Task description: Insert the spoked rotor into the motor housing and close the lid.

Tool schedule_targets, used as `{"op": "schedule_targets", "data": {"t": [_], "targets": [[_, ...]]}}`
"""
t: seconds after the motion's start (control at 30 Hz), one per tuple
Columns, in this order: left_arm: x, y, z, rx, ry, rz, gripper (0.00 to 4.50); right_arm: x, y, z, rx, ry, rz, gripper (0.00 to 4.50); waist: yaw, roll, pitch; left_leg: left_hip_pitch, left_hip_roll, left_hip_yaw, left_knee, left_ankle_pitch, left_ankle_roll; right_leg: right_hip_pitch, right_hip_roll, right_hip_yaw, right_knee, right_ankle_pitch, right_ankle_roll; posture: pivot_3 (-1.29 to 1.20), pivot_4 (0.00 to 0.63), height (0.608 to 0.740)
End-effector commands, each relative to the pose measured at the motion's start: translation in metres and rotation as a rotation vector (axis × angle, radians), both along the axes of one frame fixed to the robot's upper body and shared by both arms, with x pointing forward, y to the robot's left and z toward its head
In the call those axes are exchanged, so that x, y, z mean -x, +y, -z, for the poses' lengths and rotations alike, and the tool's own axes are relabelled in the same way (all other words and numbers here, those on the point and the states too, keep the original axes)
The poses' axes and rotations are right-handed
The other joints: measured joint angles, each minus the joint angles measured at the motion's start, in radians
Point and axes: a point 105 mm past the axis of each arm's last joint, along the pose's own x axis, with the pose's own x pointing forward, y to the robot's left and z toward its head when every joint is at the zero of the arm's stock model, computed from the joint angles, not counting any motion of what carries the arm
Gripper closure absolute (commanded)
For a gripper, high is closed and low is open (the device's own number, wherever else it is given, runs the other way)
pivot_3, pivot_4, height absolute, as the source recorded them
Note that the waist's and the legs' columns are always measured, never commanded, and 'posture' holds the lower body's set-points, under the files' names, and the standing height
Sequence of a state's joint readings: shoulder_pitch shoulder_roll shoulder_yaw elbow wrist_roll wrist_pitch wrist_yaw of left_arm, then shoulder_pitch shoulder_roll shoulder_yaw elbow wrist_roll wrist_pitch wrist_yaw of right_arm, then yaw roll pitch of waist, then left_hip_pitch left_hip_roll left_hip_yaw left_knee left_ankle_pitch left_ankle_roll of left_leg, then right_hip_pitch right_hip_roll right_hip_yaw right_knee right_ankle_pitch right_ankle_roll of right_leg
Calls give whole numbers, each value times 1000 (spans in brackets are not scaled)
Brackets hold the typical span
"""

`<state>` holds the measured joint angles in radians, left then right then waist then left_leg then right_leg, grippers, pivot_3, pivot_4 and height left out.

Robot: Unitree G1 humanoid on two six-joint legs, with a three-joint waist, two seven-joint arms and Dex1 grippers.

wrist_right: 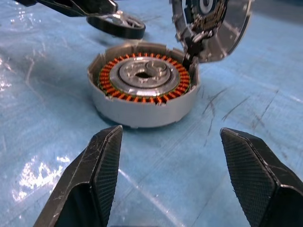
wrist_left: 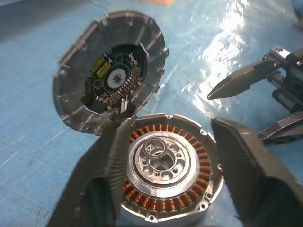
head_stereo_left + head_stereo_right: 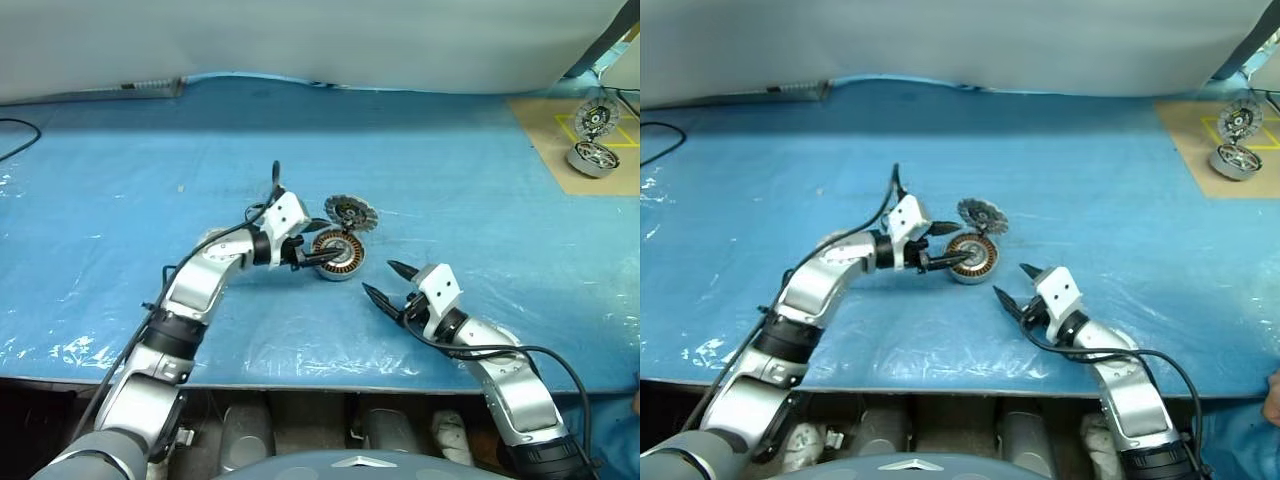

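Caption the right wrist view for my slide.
Open right end effector facing the motor housing, lid raised.

Both arms are built of rounded silver-grey shells joined by black bands at the joints. Each wrist carries a white, boxy block with small dark screw holes, set just behind the gripper. The left gripper and the right gripper each have two black fingers that taper to pointed tips. Seen close, the fingers are wedge-shaped, with fine ribbed grip texture on their inner faces. Thin black cables run along the outside of each forearm, looping free near the wrists before tucking back against the shells.
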<state>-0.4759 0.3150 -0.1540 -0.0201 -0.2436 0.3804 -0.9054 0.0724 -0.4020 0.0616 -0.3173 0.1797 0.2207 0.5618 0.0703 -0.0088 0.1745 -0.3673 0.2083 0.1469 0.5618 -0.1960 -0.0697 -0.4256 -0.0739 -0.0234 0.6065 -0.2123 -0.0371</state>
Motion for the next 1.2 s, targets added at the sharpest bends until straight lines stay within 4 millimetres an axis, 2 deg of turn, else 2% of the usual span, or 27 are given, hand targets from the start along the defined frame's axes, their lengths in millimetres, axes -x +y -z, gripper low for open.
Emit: {"op": "schedule_targets", "data": {"t": [0.03, 0.17, 0.3, 0.4, 0.6, 0.73, 0.93, 1.2], "targets": [[1, 18, -17, 86, -65, -98, 2963, -4, 1, -28, -18, -67, -12, 1678, -1, 0, 0, 0, 0, 0, 0, 0, 0, 0, 0, 0, 0, 0, 0, 0, 150, 740], [6, 35, -2, 80, -96, -195, 4465, -6, 10, -42, -20, -61, -58, 3051, -2, 1, -1, 1, 0, 0, 0, 0, 0, 1, 0, 0, 0, 0, 0, 0, 150, 740], [20, 38, 15, 91, -100, -204, 4500, -8, 23, -46, 27, 0, -109, 4483, -1, 1, -1, 1, 0, 0, 0, 0, 0, 1, 0, 0, -1, 0, 0, 0, 150, 740], [29, 38, 24, 126, -72, -211, 4500, -13, 35, -47, 73, 64, -135, 4483, -2, 1, -1, 1, 1, 0, 0, 0, 0, 1, 0, 0, 0, 0, 0, 0, 150, 740], [29, 45, 39, 108, -71, -279, 4500, -30, 53, -49, 196, 120, -142, 4483, -2, 2, -1, 3, 1, 0, 0, 0, 0, 1, 1, 0, 1, 0, 0, 0, 150, 740], [31, 49, 45, 125, -73, -314, 4500, -39, 61, -54, 214, 126, -141, 4483, -1, 2, -1, 4, 1, 0, 0, 0, -1, 0, 1, 0, 0, 0, 0, 0, 150, 740], [39, 48, 57, 98, -81, -291, 4500, -48, 62, -52, 244, 137, -106, 4483, -1, 2, -1, 4, 1, 0, 0, 0, -1, 1, 1, 1, 1, 0, 0, 0, 150, 740], [37, 44, 59, 124, -73, -283, 4500, -61, 61, -44, 278, 148, -62, 4483, -2, 2, -1, 5, 1, 0, 2, 0, -1, 1, 1, 1, 3, 0, 0, 0, 150, 740]]}}
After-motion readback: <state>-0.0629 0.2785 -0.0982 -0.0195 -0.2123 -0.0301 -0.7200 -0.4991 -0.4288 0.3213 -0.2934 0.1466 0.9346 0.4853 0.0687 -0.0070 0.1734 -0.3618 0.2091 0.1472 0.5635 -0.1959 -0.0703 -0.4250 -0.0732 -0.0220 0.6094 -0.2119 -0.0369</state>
